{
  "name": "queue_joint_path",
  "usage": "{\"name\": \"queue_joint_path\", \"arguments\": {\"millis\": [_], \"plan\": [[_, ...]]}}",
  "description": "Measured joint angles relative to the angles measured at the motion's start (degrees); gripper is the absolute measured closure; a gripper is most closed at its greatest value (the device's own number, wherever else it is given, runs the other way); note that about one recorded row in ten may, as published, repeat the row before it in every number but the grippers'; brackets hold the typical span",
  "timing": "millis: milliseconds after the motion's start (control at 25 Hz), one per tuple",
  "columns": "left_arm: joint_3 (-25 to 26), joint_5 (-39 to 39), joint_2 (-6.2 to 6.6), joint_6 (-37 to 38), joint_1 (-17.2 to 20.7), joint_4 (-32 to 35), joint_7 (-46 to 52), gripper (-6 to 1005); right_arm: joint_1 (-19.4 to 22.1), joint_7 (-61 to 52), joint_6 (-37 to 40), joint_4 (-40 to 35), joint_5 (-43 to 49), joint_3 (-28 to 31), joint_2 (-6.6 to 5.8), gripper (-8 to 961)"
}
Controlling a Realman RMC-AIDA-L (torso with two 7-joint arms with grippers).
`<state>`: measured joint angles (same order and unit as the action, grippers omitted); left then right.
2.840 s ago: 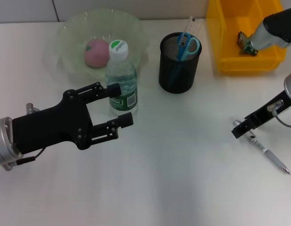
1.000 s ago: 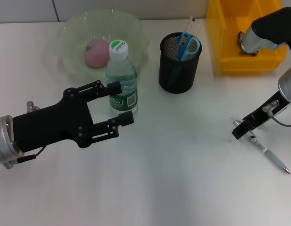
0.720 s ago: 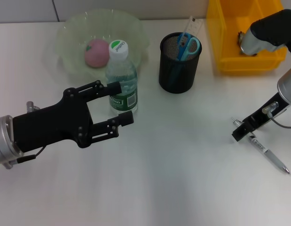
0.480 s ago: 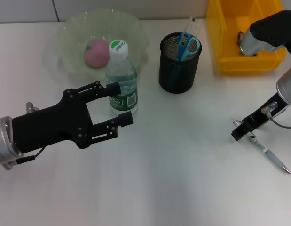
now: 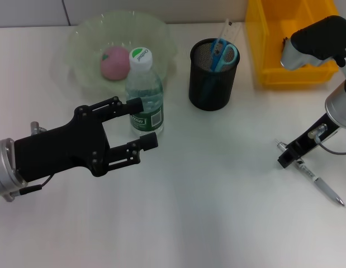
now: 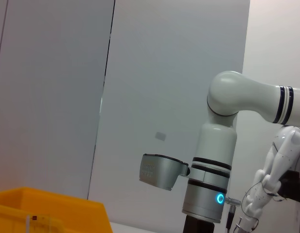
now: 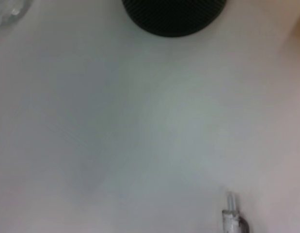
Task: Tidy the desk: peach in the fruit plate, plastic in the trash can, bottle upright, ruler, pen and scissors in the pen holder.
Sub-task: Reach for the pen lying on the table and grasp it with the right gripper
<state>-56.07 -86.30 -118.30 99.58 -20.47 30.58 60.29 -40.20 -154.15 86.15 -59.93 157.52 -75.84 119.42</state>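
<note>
My left gripper (image 5: pixel 143 121) is open and empty, its fingertips close against the near side of the upright water bottle (image 5: pixel 143 89). The pink peach (image 5: pixel 115 62) lies in the green fruit plate (image 5: pixel 156 28). The black mesh pen holder (image 5: pixel 213 75) holds the blue scissors (image 5: pixel 223 53) and a clear ruler (image 5: pixel 229 27). The pen (image 5: pixel 319 182) lies flat on the table at the right. My right gripper (image 5: pixel 288 156) hangs over the pen's upper end. The right wrist view shows the pen's tip (image 7: pixel 231 217) and the pen holder (image 7: pixel 174 17).
The yellow trash bin (image 5: pixel 273 50) stands at the back right, partly covered by my right arm's wrist camera. It also shows in the left wrist view (image 6: pixel 43 213). The white table stretches bare in front between the arms.
My right arm has shifted slightly, and its gripper has begun to close. The left arm, bottle and other things have not moved.
</note>
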Motion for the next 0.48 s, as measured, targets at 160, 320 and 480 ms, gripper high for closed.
{"name": "queue_joint_path", "arguments": {"millis": [160, 320, 480], "plan": [[0.00, 0.00, 0.00, 0.00, 0.00, 0.00, 0.00, 272, -0.10, 0.00, 0.09, 0.02, 0.00, -0.07, 0.02, 499], [0.00, 0.00, -0.06, 0.00, 0.00, 0.00, 0.00, 272, -0.12, -0.01, 0.09, 0.01, 0.02, -0.12, 0.02, 557], [0.00, 0.00, -0.07, 0.00, 0.00, 0.00, 0.00, 272, -0.20, -0.01, -0.01, 0.31, 0.05, -0.11, 0.01, 585]]}}
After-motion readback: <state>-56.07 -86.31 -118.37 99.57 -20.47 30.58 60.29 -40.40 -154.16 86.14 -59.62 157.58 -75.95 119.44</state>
